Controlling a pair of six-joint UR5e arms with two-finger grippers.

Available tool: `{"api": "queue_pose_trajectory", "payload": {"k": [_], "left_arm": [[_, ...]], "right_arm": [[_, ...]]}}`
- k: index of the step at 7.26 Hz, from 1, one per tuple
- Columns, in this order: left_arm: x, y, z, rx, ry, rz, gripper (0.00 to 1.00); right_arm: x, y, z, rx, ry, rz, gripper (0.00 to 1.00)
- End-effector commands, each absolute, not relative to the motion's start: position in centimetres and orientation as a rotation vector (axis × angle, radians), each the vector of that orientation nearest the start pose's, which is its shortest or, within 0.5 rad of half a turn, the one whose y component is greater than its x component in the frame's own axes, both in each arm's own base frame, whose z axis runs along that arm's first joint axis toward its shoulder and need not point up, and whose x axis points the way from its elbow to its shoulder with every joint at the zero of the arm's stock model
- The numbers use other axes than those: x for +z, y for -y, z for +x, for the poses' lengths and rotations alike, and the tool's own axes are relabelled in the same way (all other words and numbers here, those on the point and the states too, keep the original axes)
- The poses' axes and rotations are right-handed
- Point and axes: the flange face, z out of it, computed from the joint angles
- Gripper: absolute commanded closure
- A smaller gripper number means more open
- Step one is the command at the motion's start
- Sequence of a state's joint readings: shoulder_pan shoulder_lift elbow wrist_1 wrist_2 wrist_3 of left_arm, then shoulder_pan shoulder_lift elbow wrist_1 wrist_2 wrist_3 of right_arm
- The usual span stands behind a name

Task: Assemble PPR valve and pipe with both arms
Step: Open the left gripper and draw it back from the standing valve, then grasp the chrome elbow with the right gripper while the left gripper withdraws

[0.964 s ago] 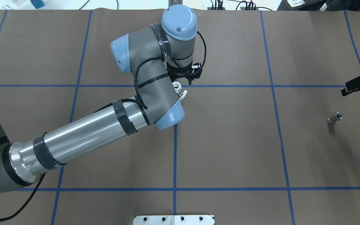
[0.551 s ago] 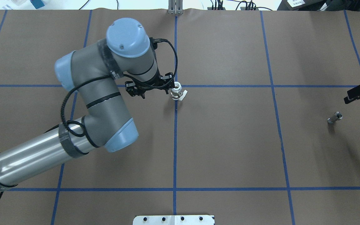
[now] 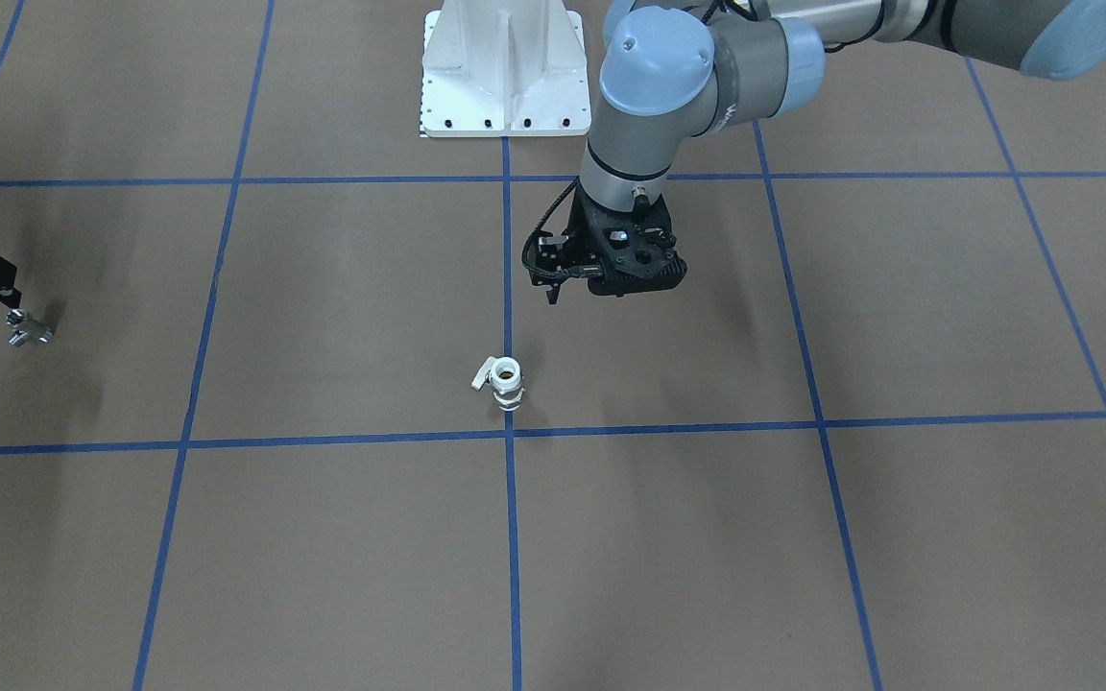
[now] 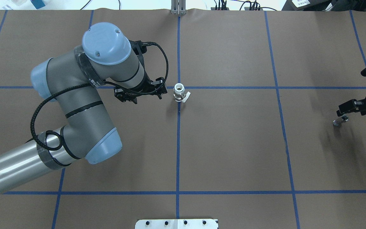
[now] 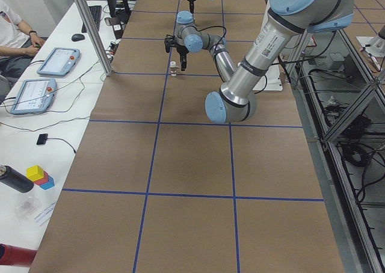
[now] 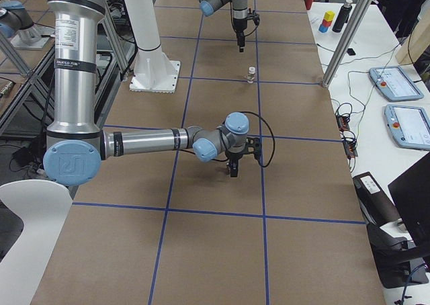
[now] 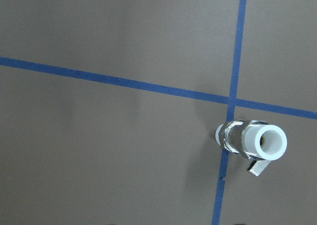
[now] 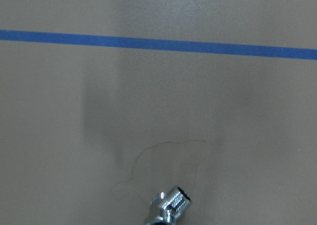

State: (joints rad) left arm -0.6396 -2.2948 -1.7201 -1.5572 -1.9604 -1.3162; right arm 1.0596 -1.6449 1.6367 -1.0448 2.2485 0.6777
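left gripper (image 4: 140,93) hangs empty, jaws spread wide, just beside the upright ppr valve (image 4: 179,93); retreat step, i judge. next: stay clear of the valve while the right gripper descends to the pipe.

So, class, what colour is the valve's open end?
White; the PPR valve shows best in the left wrist view.

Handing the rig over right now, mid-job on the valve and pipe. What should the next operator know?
Left gripper: empty, beside the PPR valve and apart from it; opening unclear.
Right gripper: empty, close by the pipe; opening unclear.
The valve stands on end at a blue tape crossing, mid-table. The pipe rests on the table at the robot's far right.
Done: nothing grasped or joined.
Left: grasp both, bring them together, assemble.
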Motion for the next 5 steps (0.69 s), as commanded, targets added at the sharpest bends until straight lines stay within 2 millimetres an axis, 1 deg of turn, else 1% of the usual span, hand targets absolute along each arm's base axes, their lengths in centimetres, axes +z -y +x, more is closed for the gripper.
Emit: {"api": "queue_pose_trajectory", "payload": {"k": [1, 2, 3, 5], "left_arm": [[16.87, 47.30, 47.58, -0.190, -0.924, 0.038, 0.16], [16.88, 47.31, 47.57, -0.190, -0.924, 0.039, 0.16], [16.88, 47.31, 47.57, -0.190, -0.924, 0.039, 0.16], [16.86, 47.31, 47.57, -0.193, -0.925, 0.039, 0.16]], "right_arm": [[61.46, 45.31, -18.87, 0.003, 0.843, 0.033, 0.02], [61.57, 45.20, -19.19, -0.003, 0.839, 0.031, 0.03], [61.49, 45.17, -19.27, -0.005, 0.840, 0.032, 0.13], [61.41, 44.98, -19.14, -0.006, 0.846, 0.029, 0.63]]}}
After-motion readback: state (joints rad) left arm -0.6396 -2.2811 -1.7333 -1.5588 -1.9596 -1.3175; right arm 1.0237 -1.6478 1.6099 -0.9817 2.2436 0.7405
